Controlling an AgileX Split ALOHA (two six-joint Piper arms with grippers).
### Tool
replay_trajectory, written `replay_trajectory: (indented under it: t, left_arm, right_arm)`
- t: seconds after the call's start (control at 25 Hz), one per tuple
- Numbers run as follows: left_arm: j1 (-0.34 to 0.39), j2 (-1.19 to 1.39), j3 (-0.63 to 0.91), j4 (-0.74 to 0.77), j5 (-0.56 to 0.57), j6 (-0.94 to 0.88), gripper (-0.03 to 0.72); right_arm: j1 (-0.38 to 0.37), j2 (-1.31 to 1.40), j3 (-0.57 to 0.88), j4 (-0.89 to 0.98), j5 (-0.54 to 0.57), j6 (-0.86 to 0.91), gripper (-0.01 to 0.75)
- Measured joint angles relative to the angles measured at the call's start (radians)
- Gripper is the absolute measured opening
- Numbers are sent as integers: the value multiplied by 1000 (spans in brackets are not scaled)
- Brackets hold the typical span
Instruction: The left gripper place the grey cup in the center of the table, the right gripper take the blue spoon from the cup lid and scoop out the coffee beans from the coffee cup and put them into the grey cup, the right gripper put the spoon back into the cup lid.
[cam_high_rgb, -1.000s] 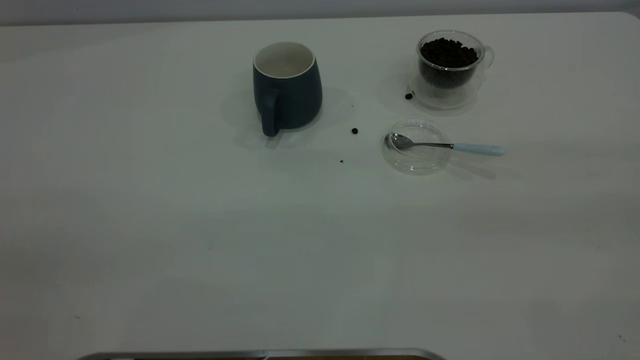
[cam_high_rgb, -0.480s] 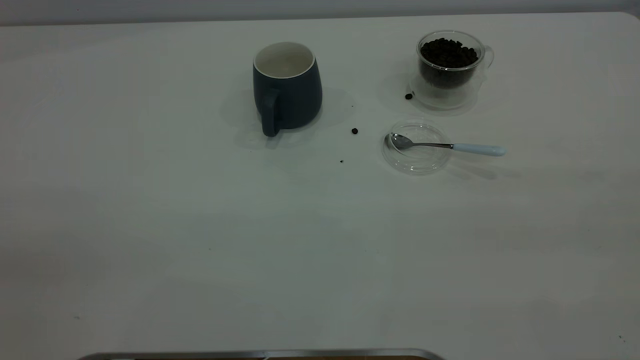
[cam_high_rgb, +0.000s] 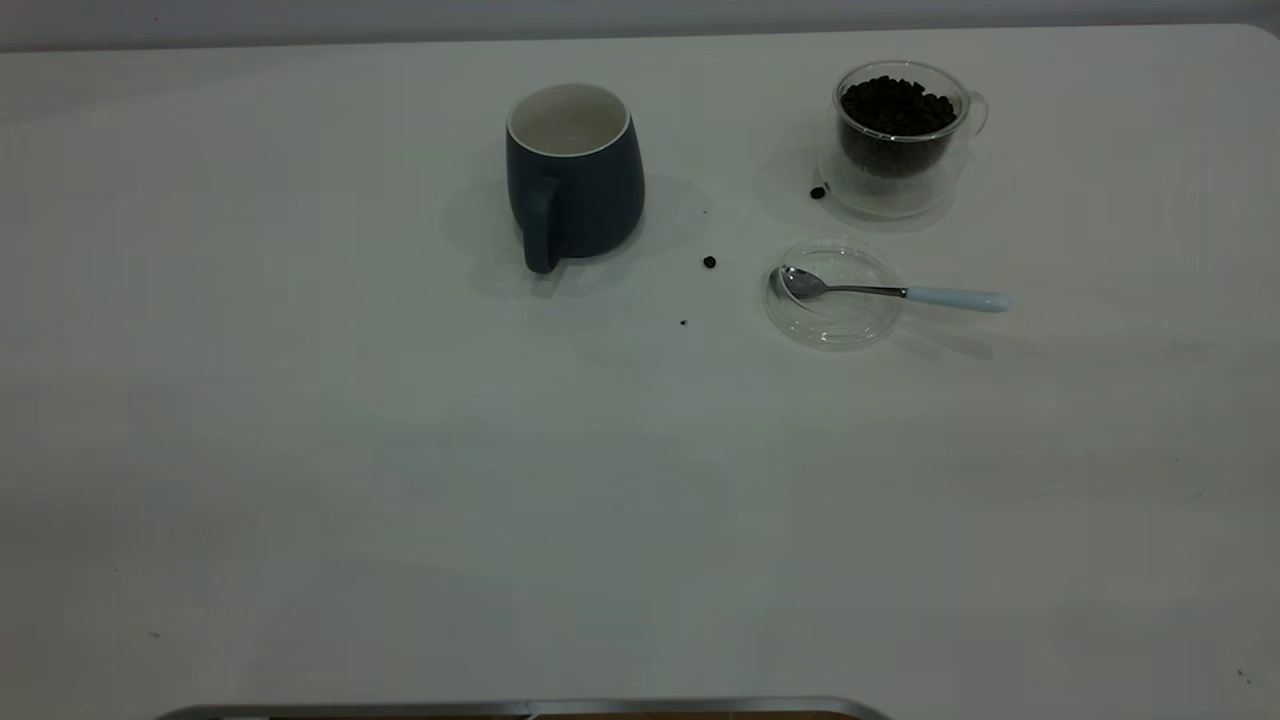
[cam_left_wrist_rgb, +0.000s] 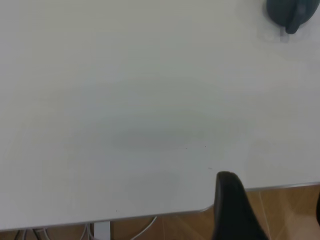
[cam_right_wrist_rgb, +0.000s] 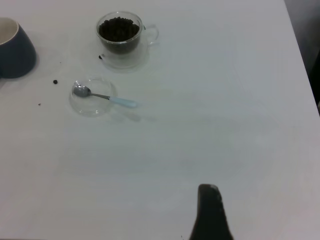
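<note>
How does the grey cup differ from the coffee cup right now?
The grey cup is opaque dark blue-grey; the coffee cup is clear glass. The grey cup looks empty, showing a white inside; the coffee cup is full of coffee beans. The grey cup looks larger. Both stand upright on the table, each with a handle.

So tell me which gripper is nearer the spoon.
Right. The spoon on the lid shows in the right gripper's camera; the left gripper's camera shows only the mug, far off.
</note>
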Motion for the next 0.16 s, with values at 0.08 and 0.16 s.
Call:
replay_trajectory:
  t: [0.08,0.16]
  left_arm:
    - [0,0,0,0,0,0,466]
    - [0,0,0,0,0,0,466]
  right_arm:
    - [0,0,0,0,0,0,588]
    - [0,0,0,0,0,0,588]
